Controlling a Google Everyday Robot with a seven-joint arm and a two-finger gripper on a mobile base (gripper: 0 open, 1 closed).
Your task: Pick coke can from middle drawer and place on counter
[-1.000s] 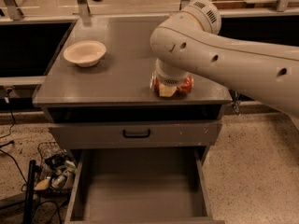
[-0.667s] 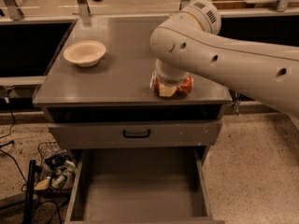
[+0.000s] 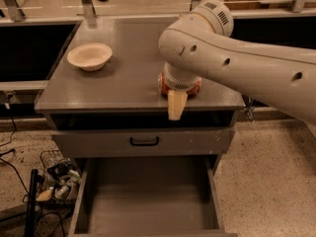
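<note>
Hand (image 3: 177,97) set down over the coke can (image 3: 195,87), just right of centre in the frame.

Camera view: the white arm comes in from the right, and its wrist covers the top of the can, so only slivers of red show on either side. The can lies on its side on the grey surface (image 3: 128,75), close to the front edge. The hand is not clamped on the can but loose around it. The middle drawer (image 3: 148,199) lies open at the bottom of the frame, its floor bare. A cream bowl (image 3: 90,56) sits at upper left, well apart. The step looks like the release. It is best done by letting go fully, then rising straight up, with no sideways sweep that could tip the can over the near edge.
</note>
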